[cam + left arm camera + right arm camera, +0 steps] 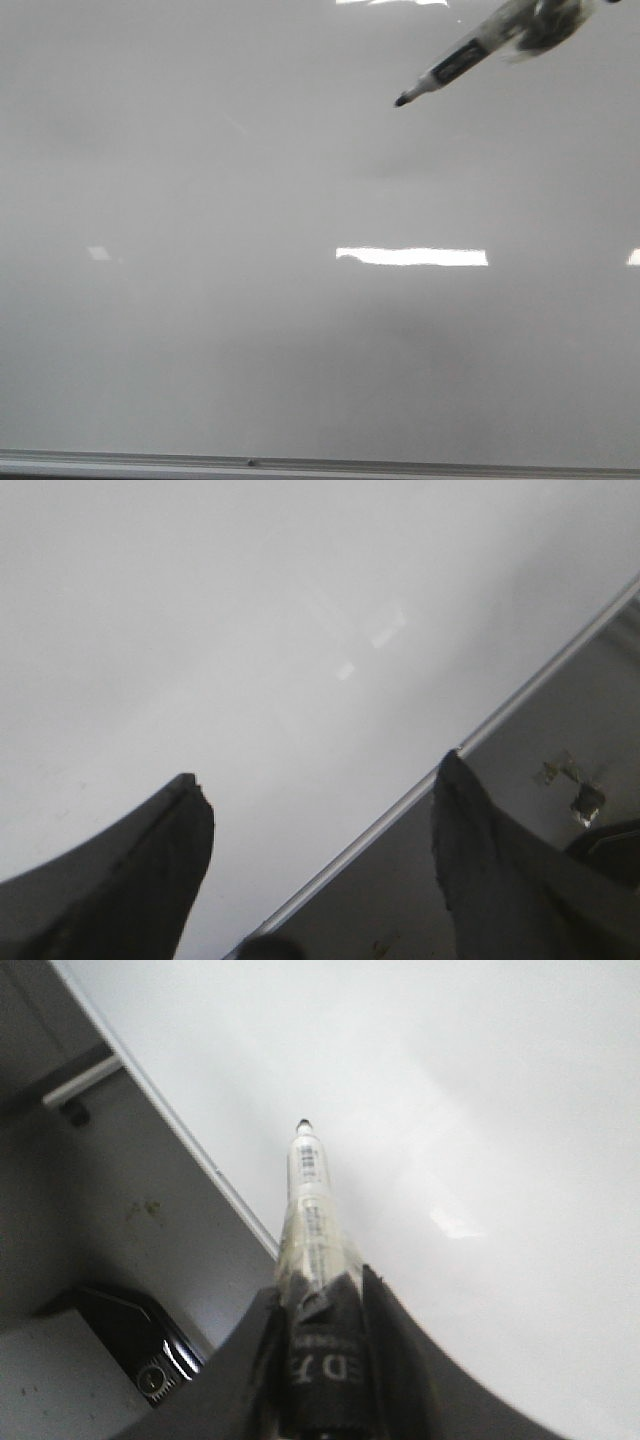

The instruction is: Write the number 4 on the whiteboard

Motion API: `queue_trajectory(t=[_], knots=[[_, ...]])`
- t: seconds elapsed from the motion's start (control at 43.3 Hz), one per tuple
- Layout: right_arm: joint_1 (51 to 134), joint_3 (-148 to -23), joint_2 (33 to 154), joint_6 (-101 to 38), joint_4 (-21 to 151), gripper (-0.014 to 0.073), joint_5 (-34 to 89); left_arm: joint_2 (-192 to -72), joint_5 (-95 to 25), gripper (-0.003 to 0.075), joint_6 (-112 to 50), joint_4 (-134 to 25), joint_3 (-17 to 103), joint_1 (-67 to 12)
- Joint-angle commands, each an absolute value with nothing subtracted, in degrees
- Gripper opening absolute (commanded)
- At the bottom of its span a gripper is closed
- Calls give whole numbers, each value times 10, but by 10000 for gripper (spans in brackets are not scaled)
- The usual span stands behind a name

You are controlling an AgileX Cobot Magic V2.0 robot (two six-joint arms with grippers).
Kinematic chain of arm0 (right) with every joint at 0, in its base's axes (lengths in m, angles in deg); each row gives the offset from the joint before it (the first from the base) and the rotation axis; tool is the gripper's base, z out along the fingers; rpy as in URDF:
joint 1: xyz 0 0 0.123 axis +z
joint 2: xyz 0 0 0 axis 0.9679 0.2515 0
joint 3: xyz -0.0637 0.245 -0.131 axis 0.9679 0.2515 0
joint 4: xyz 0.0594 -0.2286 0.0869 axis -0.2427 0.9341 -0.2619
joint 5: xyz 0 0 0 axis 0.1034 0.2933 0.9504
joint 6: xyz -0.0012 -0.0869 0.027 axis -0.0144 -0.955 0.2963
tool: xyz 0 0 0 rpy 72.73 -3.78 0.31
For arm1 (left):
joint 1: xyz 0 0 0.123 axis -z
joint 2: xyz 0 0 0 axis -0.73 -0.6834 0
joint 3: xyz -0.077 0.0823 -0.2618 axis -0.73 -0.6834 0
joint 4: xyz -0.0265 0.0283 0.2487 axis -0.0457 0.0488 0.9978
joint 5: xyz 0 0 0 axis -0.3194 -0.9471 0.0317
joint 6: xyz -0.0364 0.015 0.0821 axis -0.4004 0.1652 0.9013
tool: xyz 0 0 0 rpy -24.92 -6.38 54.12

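- One broad whiteboard (250, 330) fills nearly everything in the front view, glossy and pale grey, with bright strips of reflected light across its middle and no ink on it that I can make out; the number 4 is not yet drawn anywhere.
- Plenty of blank surface lies below and to the left of the pen tip, so from where I stand the figure has room to go down and across without crowding any border.
- The thin metal edge strip (320, 464) runs along the near side of the board, well apart from the tip; in the right wrist view the same rim passes just beside the pen's line, so I would keep strokes heading inward, away from it.
- The right gripper (322, 1305) is clamped on the marker (450, 68), which slants down from the upper right with its dark nib free of the surface, as far as I can judge.
- To write well it should meet the board gently, hold even pressure, and lift cleanly between the three strokes.
- The left gripper (318, 825) hangs over the board's edge with its fingers spread and nothing between them.
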State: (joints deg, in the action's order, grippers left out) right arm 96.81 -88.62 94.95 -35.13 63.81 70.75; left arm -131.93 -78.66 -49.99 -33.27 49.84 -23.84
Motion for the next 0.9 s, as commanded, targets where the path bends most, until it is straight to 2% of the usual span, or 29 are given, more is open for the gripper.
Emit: queue_trajectory(t=[0.0,0.092,0.231,0.37,0.878], knots=[[931,-893,913,-288,632,-68,679,-1271,-729,447,-538,-344,481,-278],[912,-858,879,-262,623,-68,654,-1242,-707,447,-543,-345,449,-300],[908,-764,835,-248,597,-68,521,-1219,-688,447,-543,-345,425,-303],[908,-702,830,-249,597,-68,440,-1219,-687,447,-543,-345,424,-303],[960,-707,943,-253,582,-68,260,-1221,-681,439,-543,-350,424,-303]])
